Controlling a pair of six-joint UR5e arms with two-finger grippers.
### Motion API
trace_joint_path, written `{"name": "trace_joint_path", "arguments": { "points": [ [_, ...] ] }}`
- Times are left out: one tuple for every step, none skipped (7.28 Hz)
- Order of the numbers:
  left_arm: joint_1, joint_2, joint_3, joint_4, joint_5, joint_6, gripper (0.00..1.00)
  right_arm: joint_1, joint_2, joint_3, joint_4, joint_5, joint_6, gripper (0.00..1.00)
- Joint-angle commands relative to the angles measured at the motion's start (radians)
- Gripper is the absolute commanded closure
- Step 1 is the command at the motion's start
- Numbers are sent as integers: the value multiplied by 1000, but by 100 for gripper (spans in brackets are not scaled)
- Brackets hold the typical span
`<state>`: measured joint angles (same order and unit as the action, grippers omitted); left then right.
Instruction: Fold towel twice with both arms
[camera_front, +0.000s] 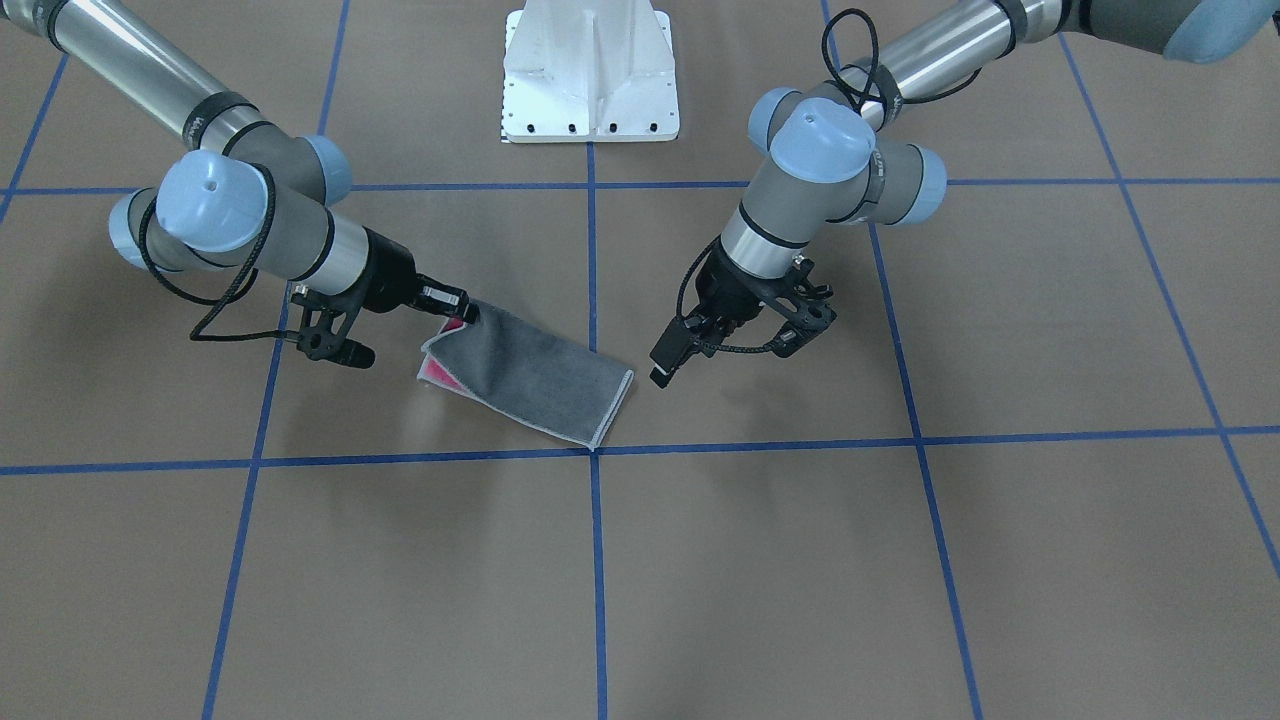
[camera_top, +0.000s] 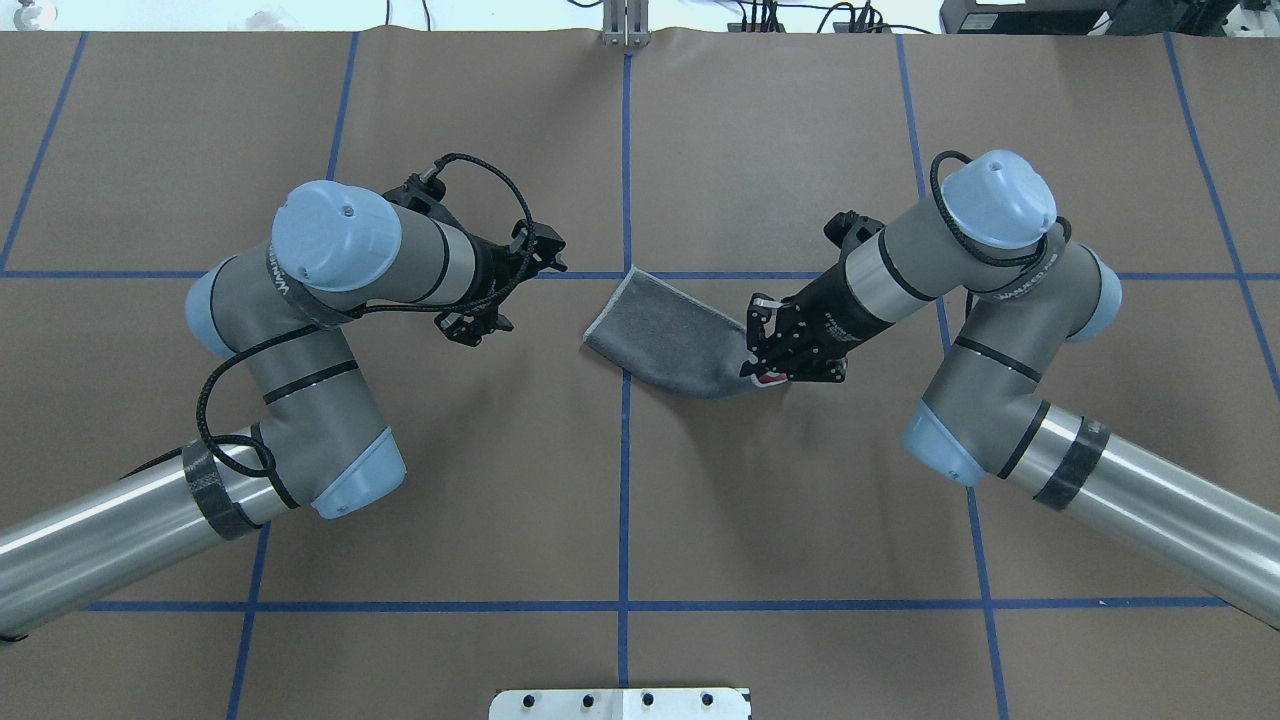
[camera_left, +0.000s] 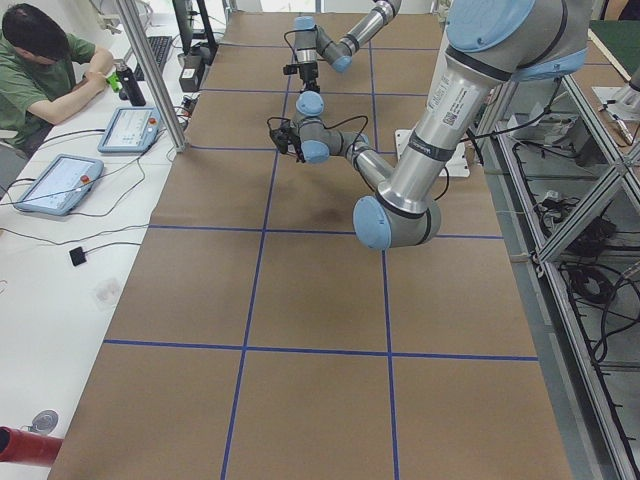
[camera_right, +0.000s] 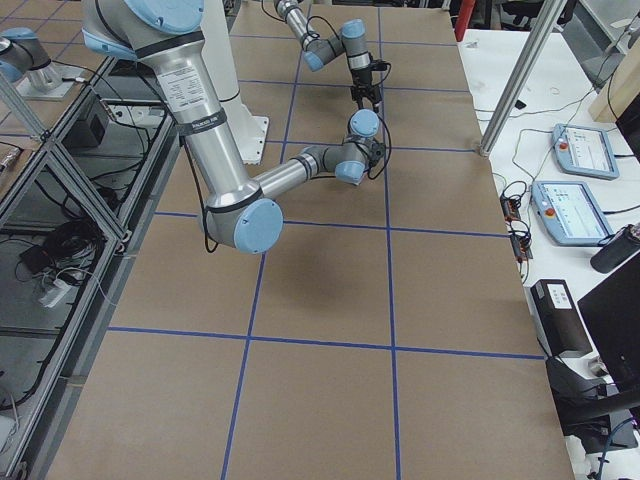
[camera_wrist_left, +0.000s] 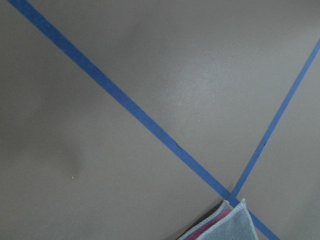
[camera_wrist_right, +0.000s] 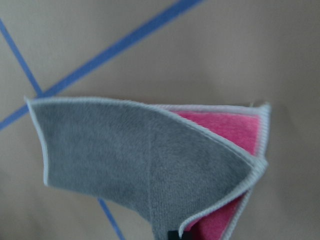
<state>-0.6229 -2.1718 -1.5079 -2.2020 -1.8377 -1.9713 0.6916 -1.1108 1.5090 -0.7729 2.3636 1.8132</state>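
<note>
Bimanual cell, ordered from the robot's base outward. Nearest the base stands the white pedestal (camera_top: 620, 703), bolted to the brown paper-covered table (camera_top: 800, 500), which is divided into squares by blue tape lines (camera_top: 624, 480). The left arm (camera_top: 300, 380) and the right arm (camera_top: 1000, 330) both reach forward and inward toward the table's centre. The right gripper (camera_top: 768, 352) is pinched closed on the near end of the towel (camera_top: 665, 338), at the corner where the layers meet. The towel is folded over once into an oblong with its dark grey face outward. It lies slantwise across the centre tape line, mostly on the robot's right side. In the right wrist view the grey upper layer curls back at the held corner and exposes the pink face (camera_wrist_right: 227, 125) with its light stitched border. The towel's far corner rests at the crossing of two tape lines. The left gripper (camera_top: 548, 254) hangs near that far end without touching the cloth; its fingers stand parted and hold nothing. Beyond the table's far edge, in the left side view, a seated person in a green shirt (camera_left: 40, 65) sits beside two tablet-like control panels (camera_left: 128, 128).
</note>
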Motion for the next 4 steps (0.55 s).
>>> {"name": "trace_joint_path", "arguments": {
  "points": [
    [-12,10,0,-1,-2,19,0,-61,3,57,0,-6,96,100],
    [-14,10,0,-1,-2,20,0,-90,8,75,0,-15,132,100],
    [-17,10,0,-1,-2,20,0,-113,32,77,0,-27,199,100],
    [-18,10,0,-1,-2,20,0,-141,48,74,-2,-55,224,100]
  ]
}}
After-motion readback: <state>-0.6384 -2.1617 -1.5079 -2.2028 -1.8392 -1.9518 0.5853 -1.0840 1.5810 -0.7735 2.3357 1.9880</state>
